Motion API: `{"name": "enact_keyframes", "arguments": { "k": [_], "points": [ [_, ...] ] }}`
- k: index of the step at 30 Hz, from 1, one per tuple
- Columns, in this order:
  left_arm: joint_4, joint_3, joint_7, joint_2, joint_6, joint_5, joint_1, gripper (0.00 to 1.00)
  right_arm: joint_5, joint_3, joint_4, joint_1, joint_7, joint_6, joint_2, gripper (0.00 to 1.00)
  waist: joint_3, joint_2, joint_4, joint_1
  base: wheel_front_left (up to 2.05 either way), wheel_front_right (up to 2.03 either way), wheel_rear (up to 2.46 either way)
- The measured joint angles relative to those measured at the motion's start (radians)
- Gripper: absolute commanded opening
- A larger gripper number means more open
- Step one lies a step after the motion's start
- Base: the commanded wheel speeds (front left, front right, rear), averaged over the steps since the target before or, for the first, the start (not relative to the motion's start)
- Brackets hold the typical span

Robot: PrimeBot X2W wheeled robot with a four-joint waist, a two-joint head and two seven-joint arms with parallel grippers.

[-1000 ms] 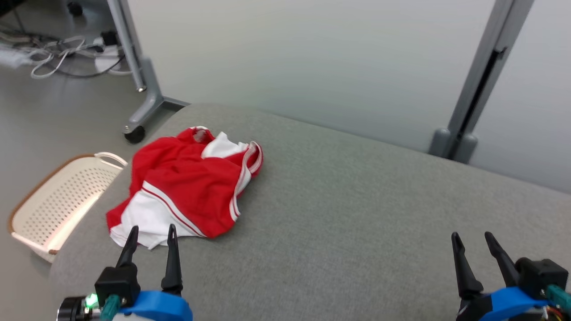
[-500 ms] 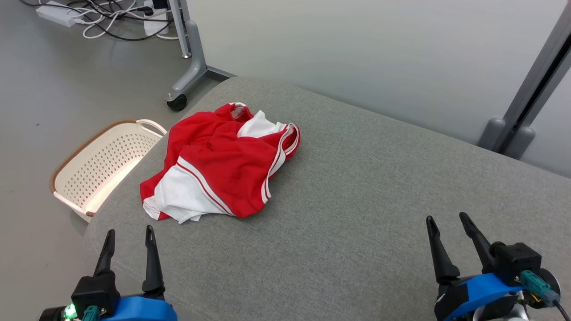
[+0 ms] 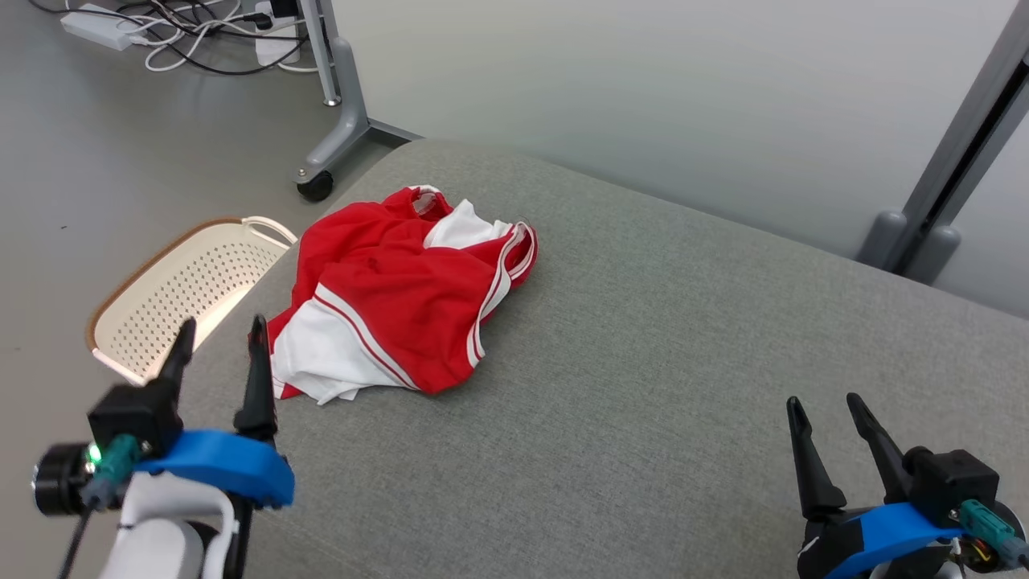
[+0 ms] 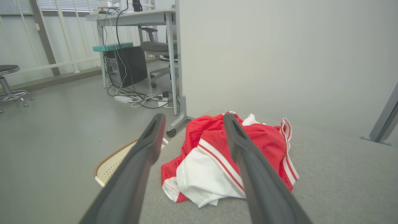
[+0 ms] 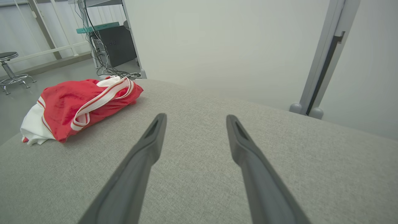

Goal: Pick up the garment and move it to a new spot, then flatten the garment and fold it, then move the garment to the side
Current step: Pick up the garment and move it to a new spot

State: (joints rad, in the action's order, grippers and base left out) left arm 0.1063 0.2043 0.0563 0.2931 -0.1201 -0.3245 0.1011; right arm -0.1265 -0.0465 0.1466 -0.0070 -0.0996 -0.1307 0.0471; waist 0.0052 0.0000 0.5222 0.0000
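**A:** Where does the garment lie?

**B:** The garment (image 3: 402, 297), red with white panels and striped trim, lies crumpled on the cushion (image 3: 643, 362), a grey upholstered surface. It occupies the cushion's far left part, and its white corner reaches close to the cushion's left edge. Nothing grips it.

**A:** How does the left gripper stand?

**B:** The left gripper (image 3: 223, 323) hovers over the cushion's left edge. Its jaws are spread wide and hold nothing. The fingers point toward the cushion's far end, with the garment's white corner just ahead of them. Neither tip touches the cloth.

**A:** And the right gripper?

**B:** The right gripper (image 3: 823, 400) hangs over the cushion's near right part. Its jaws are likewise spread and empty, with bare grey fabric beneath them.

**A:** What surrounds the cushion?

**B:** A pale perforated basket (image 3: 173, 281) with a brown rim sits on the floor just beside the cushion's left edge. A grey leg (image 3: 334, 137) on a caster stands beyond the cushion's far left corner, with cables (image 3: 185, 32) on the floor farther off.
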Motion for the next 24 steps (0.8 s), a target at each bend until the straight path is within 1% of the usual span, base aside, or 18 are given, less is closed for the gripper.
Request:
{"name": "enact_keyframes", "arguments": {
  "k": [1,3,6,7,8,11,13,15,17,20,24],
  "points": [
    [-0.002,-0.003,-0.017,0.007,0.016,-0.017,0.036,1.0,-0.002,-0.004,-0.006,0.004,0.0,0.0,0.0,1.0,0.005,0.0001,-0.001,0.0,0.0,0.0,0.0],
    [0.0,-0.026,-0.055,0.037,0.049,-0.044,0.1,1.0,-0.005,-0.002,-0.024,0.004,0.002,0.0,0.0,1.0,0.03,0.0,-0.022,-0.0001,0.0,0.0,0.0],
    [0.019,-0.074,-0.125,0.061,0.076,-0.112,0.205,1.0,-0.002,0.004,-0.049,-0.002,0.012,0.0,0.001,1.0,0.08,0.0,-0.063,0.0002,0.0,0.0,0.0],
    [0.035,-0.094,-0.162,0.066,0.076,-0.147,0.232,1.0,0.002,0.007,-0.056,-0.008,0.019,0.0,0.0,1.0,0.1,0.0001,-0.08,0.0002,0.0,0.0,0.0],
    [0.052,-0.099,-0.199,0.085,0.078,-0.154,0.255,1.0,0.007,0.011,-0.065,-0.014,0.021,0.0,0.0,1.0,0.117,0.0002,-0.096,0.0001,0.0,0.0,0.0],
    [0.091,-0.134,-0.304,0.113,0.088,-0.22,0.329,1.0,0.019,0.013,-0.087,-0.031,0.034,0.0,0.0,1.0,0.174,0.0001,-0.142,0.0003,0.0,0.0,0.0],
    [0.119,-0.16,-0.366,0.116,0.095,-0.282,0.372,1.0,0.028,0.011,-0.106,-0.045,0.041,0.0,0.0,1.0,0.214,0.0001,-0.171,0.0002,0.0,0.0,0.0],
    [0.148,-0.174,-0.417,0.129,0.096,-0.311,0.408,1.0,0.034,0.011,-0.124,-0.058,0.048,0.0,0.0,1.0,0.253,0.0002,-0.198,0.0003,0.0,0.0,0.0],
    [0.179,-0.203,-0.468,0.126,0.094,-0.371,0.443,1.0,0.04,0.009,-0.142,-0.072,0.054,0.0,0.001,1.0,0.286,0.0002,-0.22,0.0004,0.0,0.0,0.0],
    [0.218,-0.207,-0.579,0.138,0.09,-0.419,0.47,1.0,0.051,0.008,-0.162,-0.083,0.064,0.0,0.0,1.0,0.328,0.0003,-0.252,0.0003,0.0,0.0,0.0],
    [0.224,-0.217,-0.703,0.151,0.075,-0.48,0.505,1.0,0.055,0.008,-0.177,-0.088,0.073,0.0,0.0,1.0,0.358,0.0003,-0.28,0.0003,0.0,0.0,0.0]
  ]
}}
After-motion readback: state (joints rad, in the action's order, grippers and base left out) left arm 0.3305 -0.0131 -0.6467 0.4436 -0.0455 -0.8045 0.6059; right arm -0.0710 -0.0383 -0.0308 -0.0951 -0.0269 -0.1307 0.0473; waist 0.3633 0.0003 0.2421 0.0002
